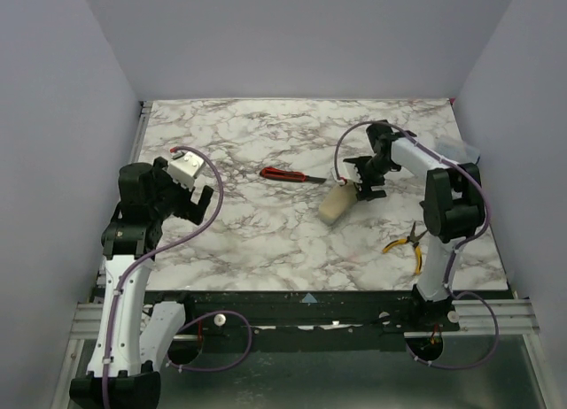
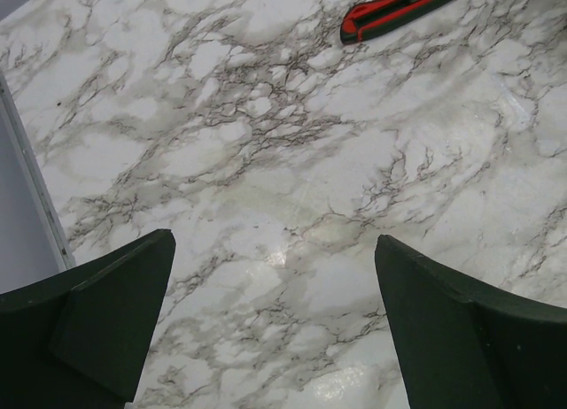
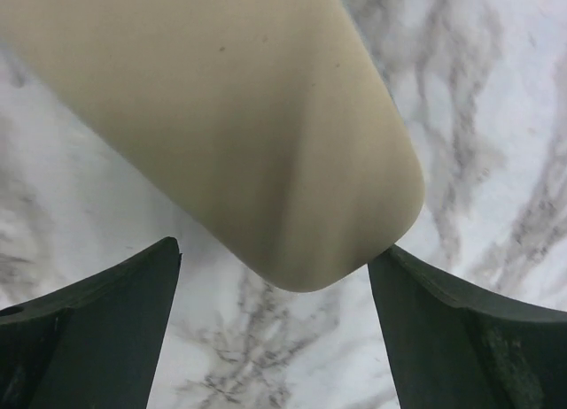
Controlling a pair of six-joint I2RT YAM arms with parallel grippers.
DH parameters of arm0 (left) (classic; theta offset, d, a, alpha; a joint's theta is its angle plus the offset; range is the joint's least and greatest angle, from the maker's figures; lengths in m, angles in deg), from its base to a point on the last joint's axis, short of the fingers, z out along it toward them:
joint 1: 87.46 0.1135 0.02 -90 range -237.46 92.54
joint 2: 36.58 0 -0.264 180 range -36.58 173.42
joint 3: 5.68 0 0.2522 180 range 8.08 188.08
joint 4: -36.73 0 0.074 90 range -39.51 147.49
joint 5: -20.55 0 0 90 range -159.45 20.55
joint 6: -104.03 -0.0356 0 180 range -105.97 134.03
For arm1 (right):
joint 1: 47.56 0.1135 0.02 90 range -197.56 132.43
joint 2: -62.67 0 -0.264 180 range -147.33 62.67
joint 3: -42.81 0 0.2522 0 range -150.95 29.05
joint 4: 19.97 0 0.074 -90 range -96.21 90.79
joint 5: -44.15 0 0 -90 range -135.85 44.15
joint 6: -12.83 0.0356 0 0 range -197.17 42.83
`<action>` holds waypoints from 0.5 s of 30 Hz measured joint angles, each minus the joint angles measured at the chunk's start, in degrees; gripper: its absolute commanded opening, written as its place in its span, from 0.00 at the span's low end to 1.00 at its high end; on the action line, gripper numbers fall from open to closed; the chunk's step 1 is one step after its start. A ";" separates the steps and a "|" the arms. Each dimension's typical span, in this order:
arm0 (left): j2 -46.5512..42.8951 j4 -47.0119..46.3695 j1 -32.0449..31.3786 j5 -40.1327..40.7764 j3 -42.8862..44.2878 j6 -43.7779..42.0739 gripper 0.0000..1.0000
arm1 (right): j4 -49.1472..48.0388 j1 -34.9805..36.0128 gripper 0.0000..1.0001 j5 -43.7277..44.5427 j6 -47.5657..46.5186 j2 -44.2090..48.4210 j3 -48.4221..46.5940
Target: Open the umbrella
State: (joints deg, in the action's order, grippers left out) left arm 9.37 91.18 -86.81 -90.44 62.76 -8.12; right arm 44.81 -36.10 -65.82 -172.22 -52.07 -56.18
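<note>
The umbrella (image 1: 337, 205) lies folded on the marble table, a short beige bundle near the middle right. My right gripper (image 1: 366, 186) is low at its far end. In the right wrist view that rounded beige end (image 3: 248, 117) fills the upper picture just ahead of the right gripper (image 3: 276, 246), whose jaws stand wide apart; the right fingertip (image 3: 394, 263) is at the umbrella's corner and nothing is clamped. My left gripper (image 1: 197, 201) hangs over the left side of the table, far from the umbrella. Seen from the left wrist, the left gripper (image 2: 275, 236) is open over bare marble.
A red-handled cutter (image 1: 283, 174) lies left of the umbrella's far end, also at the top of the left wrist view as the cutter (image 2: 403, 11). Yellow-handled pliers (image 1: 407, 245) lie near the right arm's base. Grey walls close in the table (image 1: 266, 241) on three sides.
</note>
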 measured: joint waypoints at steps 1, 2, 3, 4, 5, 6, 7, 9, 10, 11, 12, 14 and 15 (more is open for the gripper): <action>-0.98 -0.94 -0.02 -0.52 -0.96 0.39 0.98 | -0.31 0.57 0.87 -0.44 0.09 1.36 2.12; -1.75 -1.70 -0.02 -1.07 -1.70 0.55 0.98 | -0.44 1.27 0.87 -0.85 0.46 2.80 4.15; -2.16 -2.38 -0.02 -2.10 -2.19 0.55 0.98 | -0.42 2.23 0.86 -1.27 1.05 4.24 6.12; -2.27 -2.93 -0.02 -3.15 -2.47 0.46 0.98 | -0.37 3.30 0.86 -1.77 1.84 5.46 7.72; -2.25 -3.52 -0.02 -4.72 -2.64 0.37 0.98 | -0.42 4.50 0.86 -2.25 2.82 6.64 9.18; -2.16 -4.15 -0.04 -6.16 -2.86 0.39 0.99 | -0.42 5.73 0.86 -2.75 4.00 7.72 10.60; -1.95 -4.74 -0.04 -7.13 -3.13 0.52 0.99 | -0.44 6.88 0.86 -3.39 5.31 8.87 12.13; -1.18 -6.80 -0.90 -9.49 -4.66 1.03 0.98 | -0.42 8.92 0.86 -4.63 7.82 11.74 15.58; -0.76 -7.43 -1.84 -10.25 -5.46 1.03 0.98 | -0.09 9.94 0.86 -5.42 9.07 13.31 17.25; -0.46 -7.74 -2.62 -10.71 -6.08 0.98 0.99 | 0.57 10.78 0.86 -6.16 10.27 14.86 18.67; -0.04 -8.35 -4.28 -11.04 -7.21 0.81 0.98 | 1.68 11.34 0.86 -6.84 11.61 16.41 19.69; 0.39 -9.25 -7.26 -11.13 -9.46 0.28 0.98 | 3.17 11.63 0.87 -7.48 13.99 19.28 20.57; 0.57 -10.03 -9.20 -11.15 -11.26 0.09 0.98 | 3.37 11.56 0.89 -7.50 15.32 21.09 20.85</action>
State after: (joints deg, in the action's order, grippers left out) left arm 9.94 81.15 -96.01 -101.59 51.50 -8.03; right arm 48.18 -24.54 -73.31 -156.89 -30.98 -35.33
